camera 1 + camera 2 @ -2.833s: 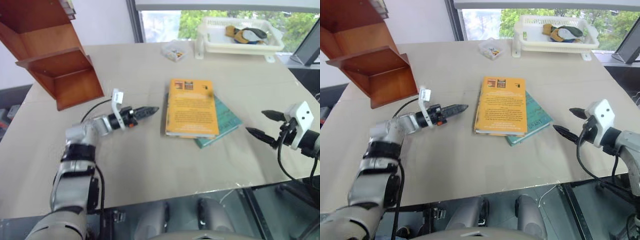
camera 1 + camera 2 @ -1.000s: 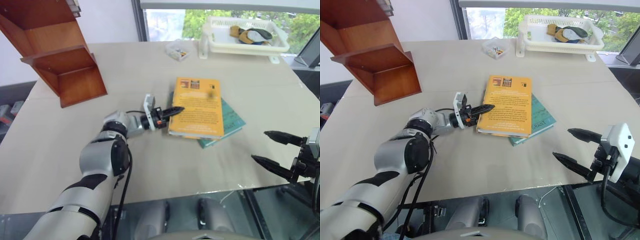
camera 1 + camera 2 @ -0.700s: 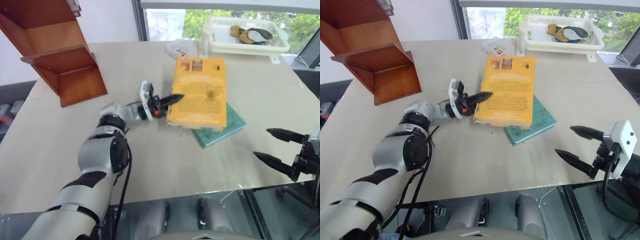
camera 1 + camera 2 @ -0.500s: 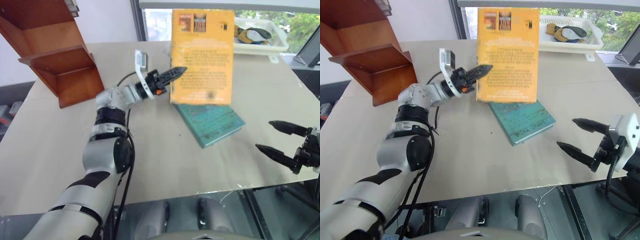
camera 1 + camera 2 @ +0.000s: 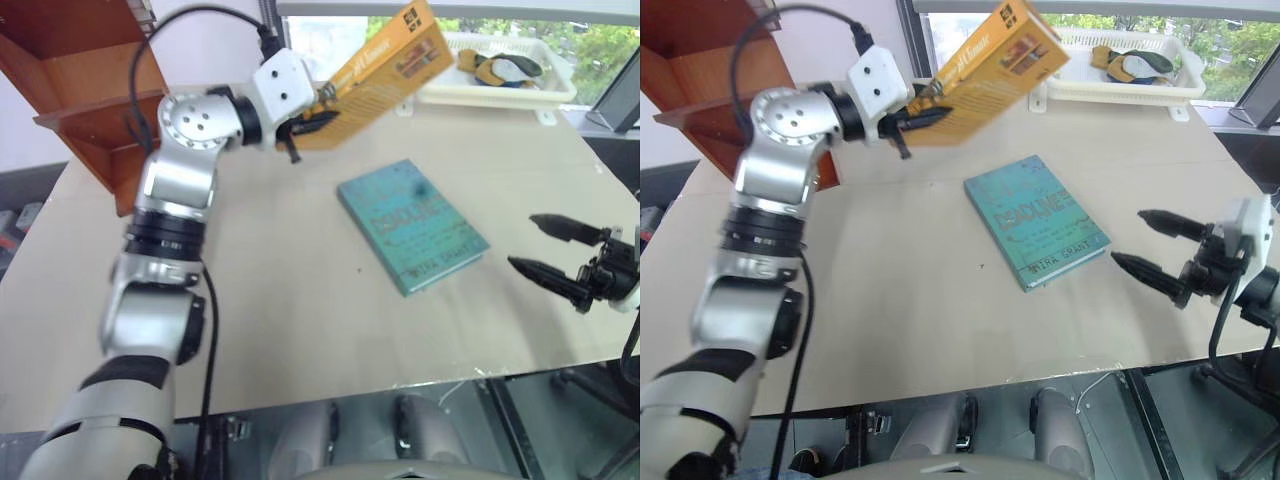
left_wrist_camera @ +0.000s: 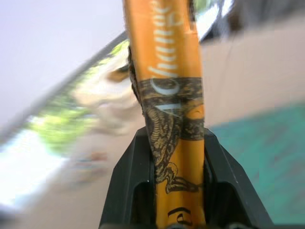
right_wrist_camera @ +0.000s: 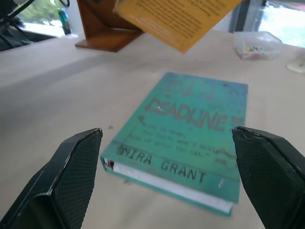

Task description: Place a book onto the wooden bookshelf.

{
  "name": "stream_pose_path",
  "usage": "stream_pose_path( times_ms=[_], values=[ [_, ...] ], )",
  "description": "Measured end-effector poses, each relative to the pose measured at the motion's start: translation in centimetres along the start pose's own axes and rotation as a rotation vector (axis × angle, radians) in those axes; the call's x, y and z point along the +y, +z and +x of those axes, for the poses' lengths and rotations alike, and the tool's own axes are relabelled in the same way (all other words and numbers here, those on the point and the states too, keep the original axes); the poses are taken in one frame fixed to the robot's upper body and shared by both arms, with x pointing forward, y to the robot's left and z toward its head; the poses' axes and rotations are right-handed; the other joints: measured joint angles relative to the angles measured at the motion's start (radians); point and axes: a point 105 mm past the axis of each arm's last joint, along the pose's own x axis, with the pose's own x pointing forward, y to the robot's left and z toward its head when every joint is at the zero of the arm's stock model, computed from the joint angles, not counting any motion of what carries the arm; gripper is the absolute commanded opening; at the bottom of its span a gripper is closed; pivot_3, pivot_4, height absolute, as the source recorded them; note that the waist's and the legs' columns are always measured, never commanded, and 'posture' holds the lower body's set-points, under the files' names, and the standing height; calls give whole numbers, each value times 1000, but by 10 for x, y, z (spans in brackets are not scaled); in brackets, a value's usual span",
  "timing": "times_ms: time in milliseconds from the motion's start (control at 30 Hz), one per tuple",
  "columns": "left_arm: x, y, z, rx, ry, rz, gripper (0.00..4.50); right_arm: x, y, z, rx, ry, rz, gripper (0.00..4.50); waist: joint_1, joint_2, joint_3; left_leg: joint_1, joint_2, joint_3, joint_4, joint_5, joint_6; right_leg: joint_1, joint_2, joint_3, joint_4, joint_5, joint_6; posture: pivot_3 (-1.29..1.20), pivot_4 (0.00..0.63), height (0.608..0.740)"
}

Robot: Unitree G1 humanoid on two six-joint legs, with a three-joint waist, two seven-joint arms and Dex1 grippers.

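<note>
The left tool (image 5: 318, 118) is clamped tight on the book (image 5: 385, 62), gripping it at its lower end near the spine, and holds it up in the air above the bench (image 5: 270, 300), tilted so that its far end points up toward the window. In the left wrist view the orange spine (image 6: 169, 95) with its white lettering stands between the two black fingers (image 6: 125, 186), which press against it on both sides. The book is clear of the bench and touches nothing else; it hangs well to the right of the wooden bookshelf (image 5: 95, 90), which stands at the bench's far left corner with its stepped compartments open toward the middle. A teal book (image 5: 412, 223) lies flat on the bench near the middle, its cover up, below and to the right of the lifted one. The right tool (image 5: 555, 252) hovers near the right edge of the bench with its two fingers spread wide and nothing between them, pointing toward the teal book but well apart from it. A white basket (image 5: 500, 85) sits at the far edge by the window.
</note>
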Motion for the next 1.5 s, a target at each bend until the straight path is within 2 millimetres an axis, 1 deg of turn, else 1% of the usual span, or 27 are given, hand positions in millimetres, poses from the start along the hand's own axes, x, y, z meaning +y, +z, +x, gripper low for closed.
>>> stream_pose_path(
  times_ms=[33,100,133,200,267,300,367,433,467,500,533,667,767,933,1000,1100,1200,1267,1367,1433,1500],
  values=[
    [10,-3,-7,64,23,107,895,-4,5,2,-31,5,2,4500,-2,0,0,0,0,0,0,-2,3,0,0,0,0,0,0,0,150,740],
    [27,-7,-20,146,59,234,895,-8,12,4,-70,16,8,4500,1,0,0,0,0,-1,-1,-2,3,0,0,-1,0,0,0,0,150,740],
    [31,-9,-25,175,65,273,895,-10,14,5,-82,22,11,4500,3,0,0,0,0,-1,-1,-2,3,0,0,-1,0,0,0,0,150,740],
    [37,-23,-35,275,52,355,895,-13,16,9,-94,50,21,4500,5,0,0,-1,0,-1,-1,-2,4,0,0,-2,-1,0,0,0,150,740],
    [41,-39,-44,363,36,388,895,-16,14,12,-93,65,36,4500,4,0,1,-1,0,-1,0,-2,4,0,0,-2,0,0,0,0,150,740],
    [44,-43,-48,390,35,396,895,-17,13,13,-90,70,43,4500,4,-1,1,-1,0,-1,0,-2,4,0,0,-2,0,0,0,0,150,740],
    [49,-48,-55,431,34,419,895,-19,12,17,-87,82,46,4500,3,-1,1,-2,0,-1,0,-2,4,0,0,-2,0,0,0,0,150,740],
    [56,-55,-67,496,31,458,895,-21,12,21,-86,95,43,4500,0,-1,2,-2,0,-1,0,-2,4,-1,0,-2,1,0,0,0,150,740],
    [64,-57,-76,537,40,481,895,-21,11,22,-80,105,45,4500,0,-1,2,-2,0,-1,0,-2,4,-1,1,-2,1,0,0,0,150,740],
    [66,-57,-77,543,44,484,895,-21,11,22,-79,106,47,4500,0,-1,2,-2,0,-1,0,-2,4,-1,1,-3,1,0,0,0,150,740],
    [72,-57,-85,566,56,502,895,-21,9,24,-78,109,53,4500,0,-1,2,-2,0,-1,0,-2,4,-1,1,-3,1,0,0,0,150,740],
    [87,-60,-103,629,90,531,895,-21,6,28,-71,127,60,4500,0,-1,2,-2,0,0,1,-2,4,-1,1,-2,2,0,0,0,150,740],
    [90,-65,-110,653,91,532,895,-22,4,28,-68,127,64,4500,3,-1,2,-2,0,-1,1,-2,4,-1,0,-3,2,0,0,0,150,740],
    [92,-71,-122,705,82,502,895,-22,8,30,-76,129,47,4500,-1,-2,2,-2,0,0,1,-2,4,-1,1,-3,2,0,1,0,150,740],
    [94,-78,-138,765,80,478,895,-22,8,30,-77,130,46,4500,-6,-2,3,-2,0,0,1,-2,4,-1,1,-2,2,0,1,0,150,740],
    [94,-86,-152,811,87,450,895,-22,8,30,-76,128,47,4500,-14,-2,3,-2,0,0,1,-2,4,-1,1,-2,2,0,1,0,150,740],
    [90,-94,-162,845,81,412,895,-22,9,29,-81,127,48,4500,-17,-2,3,-2,1,0,1,-2,4,-1,1,-3,3,0,1,0,150,740],
    [87,-97,-165,853,71,390,895,-22,10,28,-90,131,58,4500,-16,-2,3,-2,1,-1,1,-2,4,-1,0,-3,3,0,1,0,150,740],
    [84,-100,-171,870,63,373,895,-16,20,24,-137,175,116,4500,-18,-2,3,-2,1,-1,2,-2,4,-1,0,-3,3,0,1,0,150,740],
    [83,-103,-178,895,61,356,895,-7,27,19,-132,238,138,4500,-21,-2,3,-2,1,-1,2,-2,4,-1,1,-3,3,0,0,0,150,740],
    [82,-104,-180,902,66,344,895,0,38,17,-150,281,140,4500,-21,-2,3,-2,1,-1,2,-2,4,-1,1,-3,3,0,0,0,150,740]
  ],
)
